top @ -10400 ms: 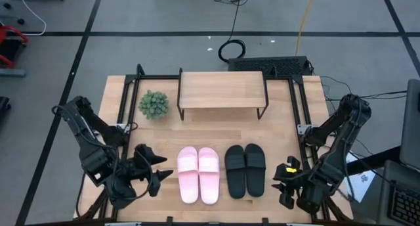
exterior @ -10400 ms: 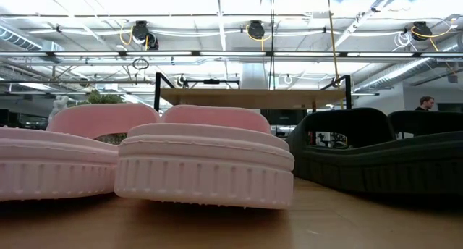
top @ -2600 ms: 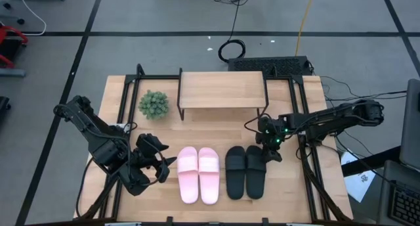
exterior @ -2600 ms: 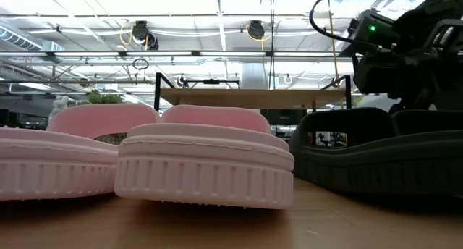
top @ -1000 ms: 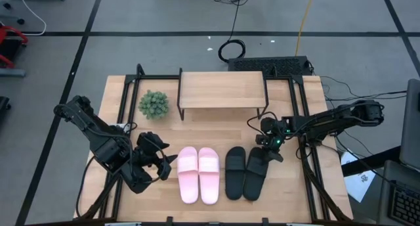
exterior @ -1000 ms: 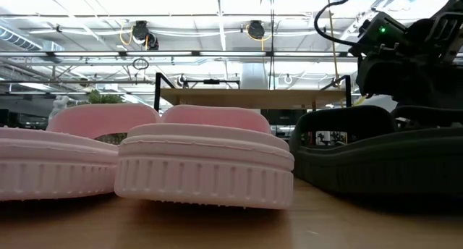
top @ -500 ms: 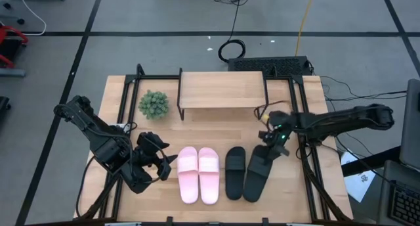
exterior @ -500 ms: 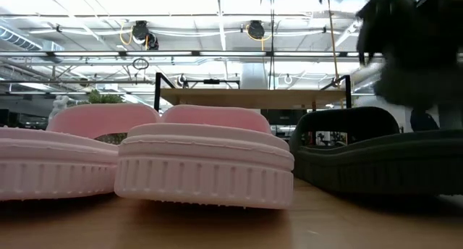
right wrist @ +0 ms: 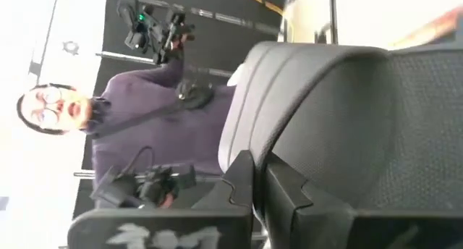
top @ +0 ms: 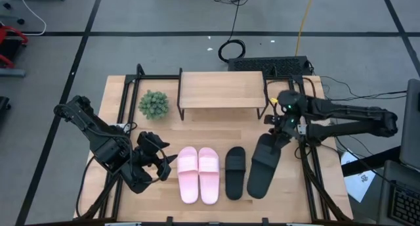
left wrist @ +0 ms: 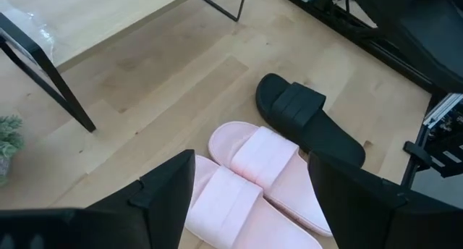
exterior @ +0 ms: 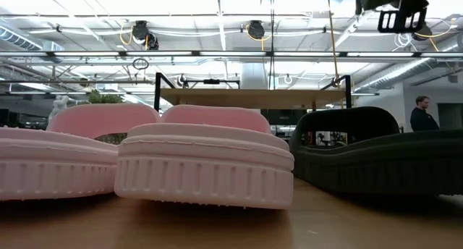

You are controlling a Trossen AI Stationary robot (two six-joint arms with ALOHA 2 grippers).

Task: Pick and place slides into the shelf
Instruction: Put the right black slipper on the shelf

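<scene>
The right hand [right wrist: 257,178] grips a black slide [right wrist: 340,104]; a person [right wrist: 145,111] stands beyond

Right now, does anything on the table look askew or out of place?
Yes: the right black slide is held tilted above the table, angled away from its mate, its toe end gripped by the right hand. The pink pair lies straight.

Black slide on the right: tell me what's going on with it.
The right gripper has the right-hand black slide by its toe end and holds it angled away from its mate. The pink pair lies on the table, the shelf holds nothing, and the left gripper waits open beside the pink pair.
</scene>
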